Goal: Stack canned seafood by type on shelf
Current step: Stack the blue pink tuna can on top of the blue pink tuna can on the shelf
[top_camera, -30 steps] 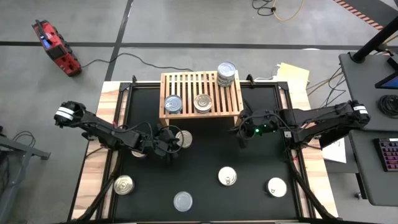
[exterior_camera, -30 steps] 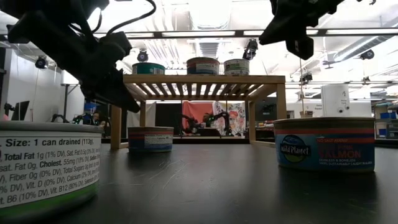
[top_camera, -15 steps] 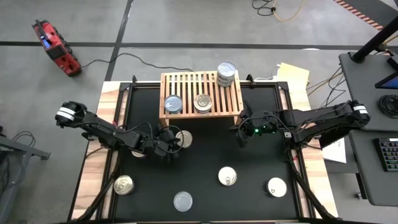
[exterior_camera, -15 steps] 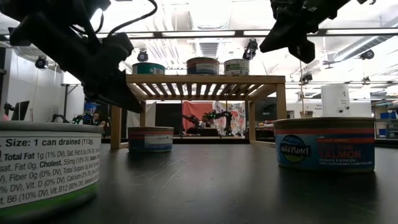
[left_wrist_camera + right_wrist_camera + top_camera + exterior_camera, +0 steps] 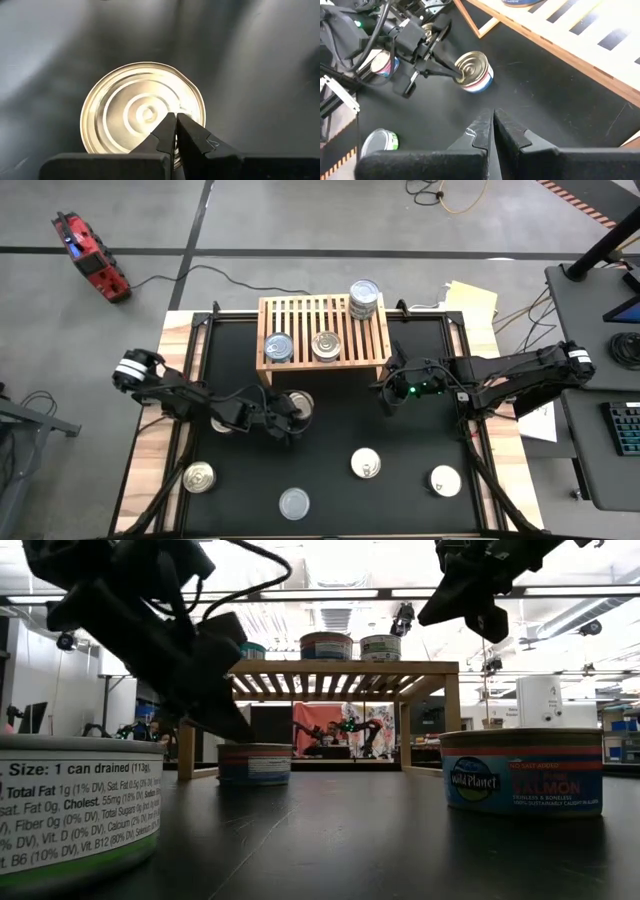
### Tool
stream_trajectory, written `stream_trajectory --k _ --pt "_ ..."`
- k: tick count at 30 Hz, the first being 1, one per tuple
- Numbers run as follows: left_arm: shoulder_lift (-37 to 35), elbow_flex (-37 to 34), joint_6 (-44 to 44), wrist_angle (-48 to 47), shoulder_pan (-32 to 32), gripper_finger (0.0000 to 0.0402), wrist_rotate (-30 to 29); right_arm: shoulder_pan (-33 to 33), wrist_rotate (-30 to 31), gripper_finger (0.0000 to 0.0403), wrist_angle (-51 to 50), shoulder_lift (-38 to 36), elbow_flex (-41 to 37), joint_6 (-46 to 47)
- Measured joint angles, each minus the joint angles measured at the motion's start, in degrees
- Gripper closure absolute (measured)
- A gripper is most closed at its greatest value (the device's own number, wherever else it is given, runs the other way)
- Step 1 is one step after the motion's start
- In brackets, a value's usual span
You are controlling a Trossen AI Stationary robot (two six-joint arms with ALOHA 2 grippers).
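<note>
My left gripper (image 5: 290, 414) is shut, its tips over a gold-lidded tin (image 5: 300, 402) that stands upright on the black mat just in front of the shelf (image 5: 322, 330). The left wrist view shows the shut fingers (image 5: 175, 120) above the ringed lid (image 5: 135, 107). My right gripper (image 5: 389, 396) is shut and hovers off the mat, beside the shelf's near right leg. On the shelf's slats sit a blue-lidded tin (image 5: 278, 347), a gold-lidded one (image 5: 326, 345) and a stack of tins (image 5: 364, 297). My left gripper has its shut fingertips (image 5: 454, 73) on the tin's gold lid (image 5: 470, 64), near the rim on the table's front side. The fingers slant down from the left. The tin stands upright with its base on the mat.
More tins stand on the mat: one under the left arm (image 5: 222, 423), and others near the front edge (image 5: 200, 477), (image 5: 294, 503), (image 5: 366, 463), (image 5: 445, 480). Two of them loom close in the low view (image 5: 75, 805), (image 5: 522, 772). Bare mat lies between the arms.
My left gripper has moved toward the table's right, onto the gold-lidded tin, staying shut. The tin has slid a little to the right along the mat, still upright.
</note>
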Motion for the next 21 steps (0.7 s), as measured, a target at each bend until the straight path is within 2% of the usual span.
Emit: stream_trajectory --k 9,14,21 --pt "2.17 4.42 7.54 -0.26 -0.39 0.0401 7.57 0.21 -1.22 0.039 0.05 0.02 -0.04 3.16" --pt "4.6 6.67 7.6 1.81 -0.48 0.0401 11.39 2.86 -2.13 0.039 -0.07 0.27 -1.0 8.87" --pt "5.57 10.66 10.86 1.35 -0.85 0.0401 11.99 7.36 -2.24 0.039 0.23 5.59 -1.33 15.73"
